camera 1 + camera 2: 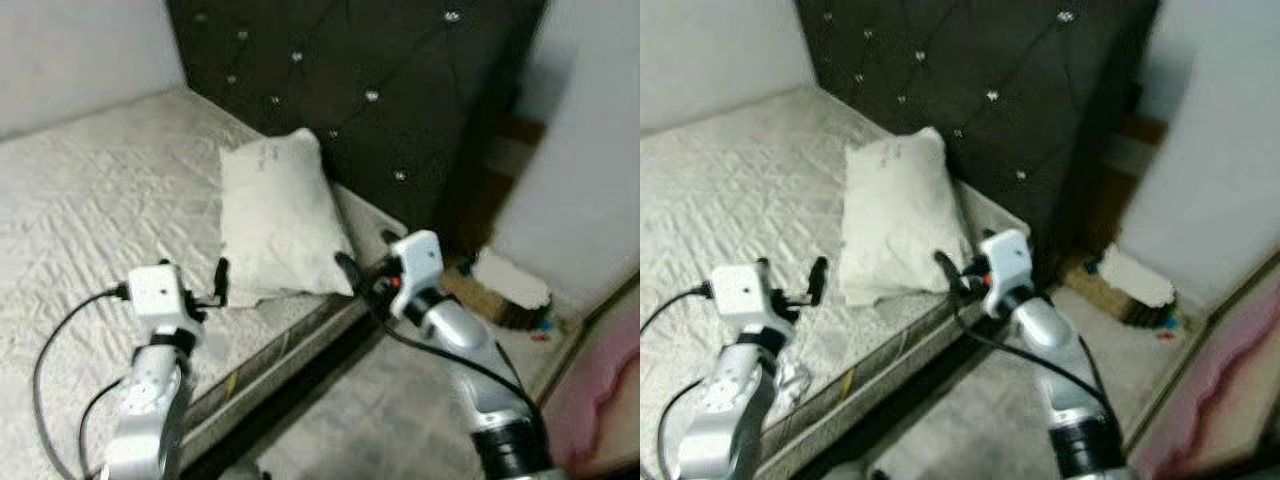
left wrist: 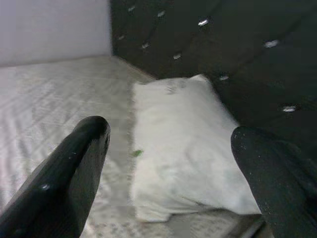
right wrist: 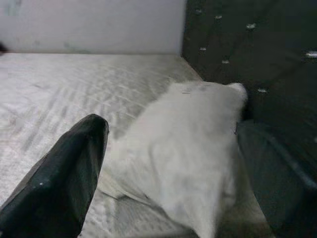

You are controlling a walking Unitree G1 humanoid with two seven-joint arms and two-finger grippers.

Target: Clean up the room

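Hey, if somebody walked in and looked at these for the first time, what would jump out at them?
A white pillow lies on the bare quilted mattress, leaning against the dark tufted headboard. Both grippers are open and aimed at it: the left gripper over the mattress near its lower corner, the right gripper at the bed's edge beside it. On the floor past the bed sits some clutter.

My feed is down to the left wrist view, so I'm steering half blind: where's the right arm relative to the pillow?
Observer: The right gripper is at the pillow's lower corner by the mattress edge, fingers open.
Operator: What's beyond the bed?
Observer: A white object on a brown box on the floor beside the headboard.
Operator: And my left arm?
Observer: The left gripper hovers over the mattress, open, just short of the pillow.
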